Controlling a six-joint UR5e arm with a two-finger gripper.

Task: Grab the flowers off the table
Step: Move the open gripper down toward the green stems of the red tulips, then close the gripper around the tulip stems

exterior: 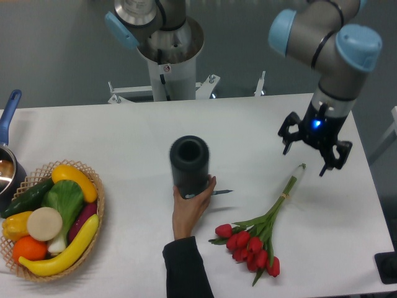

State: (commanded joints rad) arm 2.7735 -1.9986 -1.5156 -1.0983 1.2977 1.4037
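Room: grey wall and floor behind, with the arm's pedestal (166, 62) standing at the far edge of the table.
Table: the table (111, 133) is white and takes up most of the view.
Arm: the arm (322, 37) reaches in from the upper right, its wrist pointing down over the right side of the table.
Basket: a basket (99, 198) of fruit and vegetables sits at the left edge, well apart from the work.
Flowers: the flowers (255, 245) lie flat on the table at lower right, red heads toward the near edge and stems running up and right to a tip just below the gripper.
Cup: a dark ribbed cup (190, 164) stands mid-table, with a person's hand (191, 208) wrapped round its base.
Gripper: the gripper (312, 148) hangs above the stem tip with its jaws spread wide and nothing between them.
Done: by my reading, only the approach; nothing is grasped.
Left: lowering onto the stems, closing, and lifting the bunch clear, so most of the task.
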